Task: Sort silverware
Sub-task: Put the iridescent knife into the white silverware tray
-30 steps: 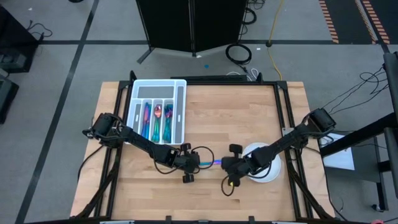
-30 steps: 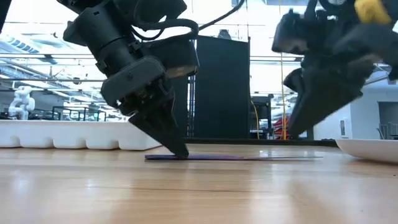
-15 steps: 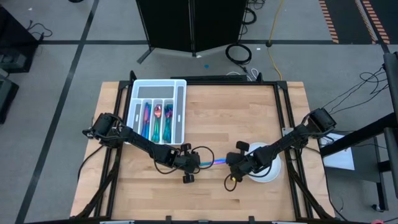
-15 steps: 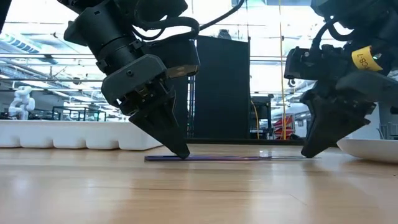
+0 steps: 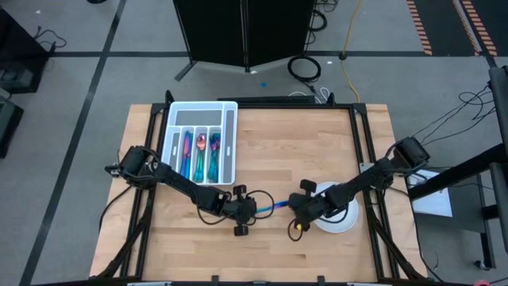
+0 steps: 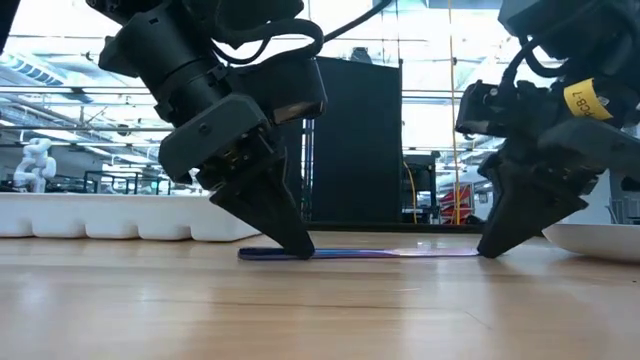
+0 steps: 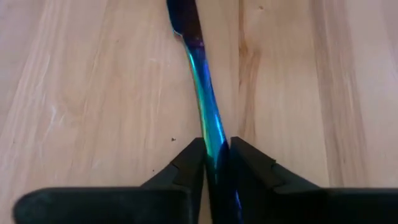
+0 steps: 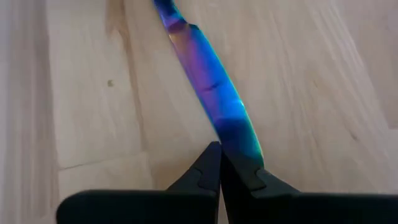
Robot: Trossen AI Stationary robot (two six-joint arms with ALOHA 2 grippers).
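I am pressing my left tool [image 7: 214, 155] down on the pale, grained wooden bench [image 5: 302, 151], its dark fingers pinching the handle of a slim iridescent blue-purple metal knife [image 6: 360, 253] lying flat. My right tool [image 8: 221, 155], clenched tight, is touching its tip to the knife's broad glossy blade end. A yellow tag on my right arm is showing figures I cannot read fully. Behind my left tool, the white divided plastic tray [image 5: 230, 143] is holding more rainbow silverware [image 5: 200, 152]; a round white plate [image 5: 343, 223] is sitting beside my right tool.
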